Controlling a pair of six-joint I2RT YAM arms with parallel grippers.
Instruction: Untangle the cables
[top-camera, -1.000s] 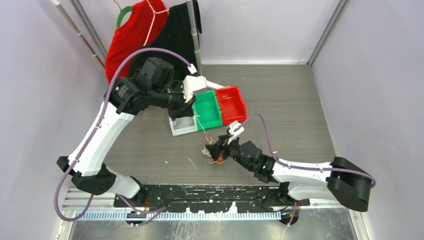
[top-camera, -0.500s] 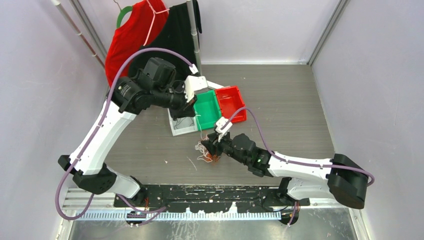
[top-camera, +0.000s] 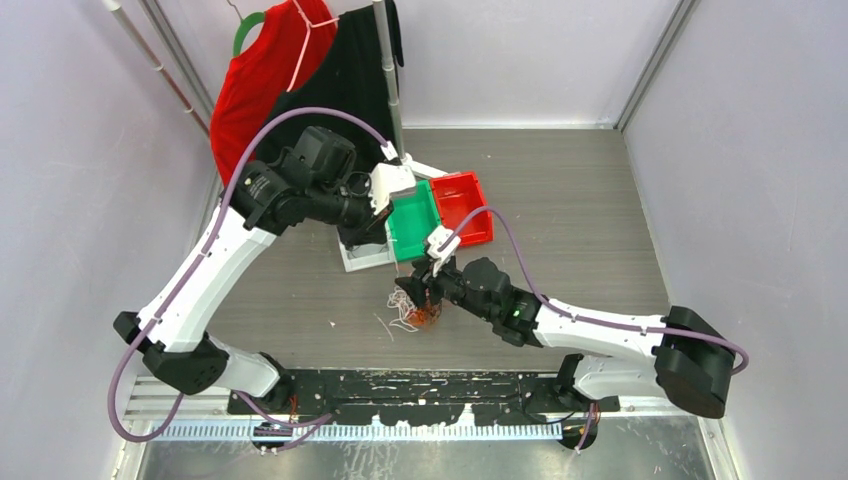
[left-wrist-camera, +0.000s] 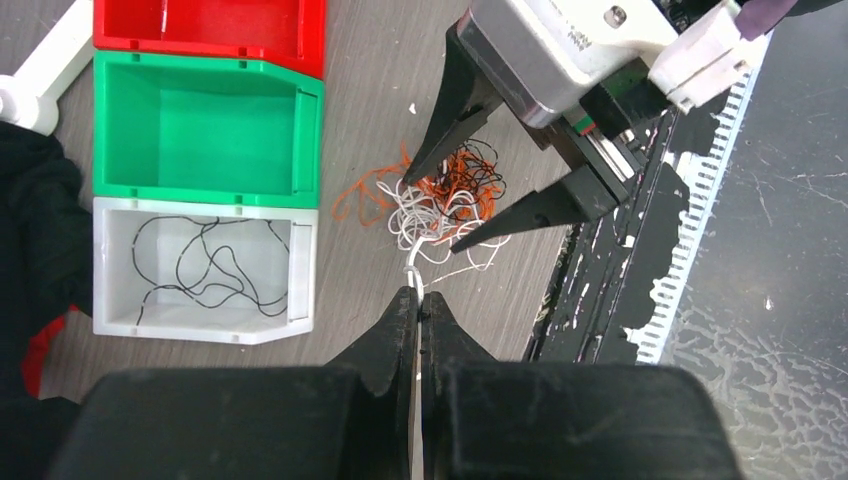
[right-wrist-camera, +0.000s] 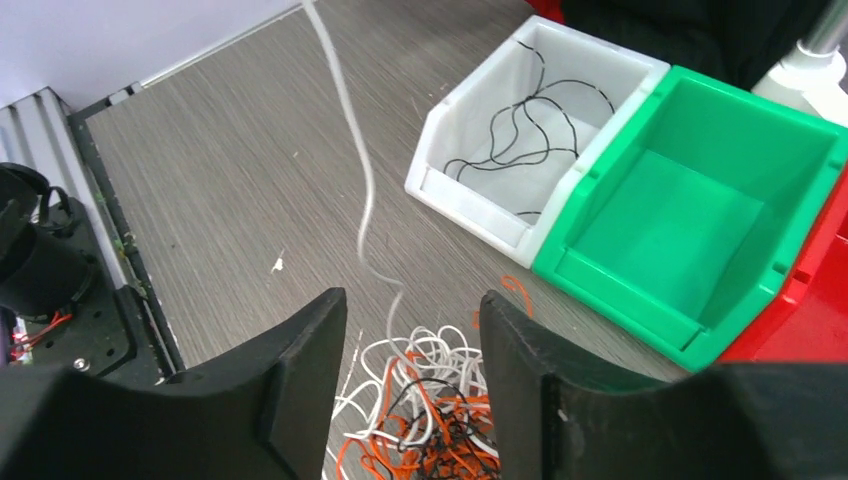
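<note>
The cables (top-camera: 410, 311) are a small snarl of orange, white and black wire on the grey table, seen also in the left wrist view (left-wrist-camera: 450, 195) and the right wrist view (right-wrist-camera: 440, 400). My left gripper (left-wrist-camera: 418, 296) is shut on a white strand (right-wrist-camera: 350, 130) that rises slack from the snarl; it hangs above the white bin (top-camera: 366, 226). My right gripper (right-wrist-camera: 410, 310) is open just over the snarl, one finger on each side of it (left-wrist-camera: 430, 215), with wire loops lying between them. In the top view it (top-camera: 424, 288) covers part of the snarl.
Three bins stand in a row behind the snarl: a white bin (left-wrist-camera: 303, 270) with a loose black cable (left-wrist-camera: 200, 262) inside, a green bin (left-wrist-camera: 200, 120) and a red bin (left-wrist-camera: 200, 25). Red and black clothes (top-camera: 290, 70) hang at the back left. The black base rail (top-camera: 420, 385) runs along the near edge.
My right gripper has moved left and away from its base, over the snarl, and its jaws have narrowed. The left arm has lowered slightly, still holding the white strand.
</note>
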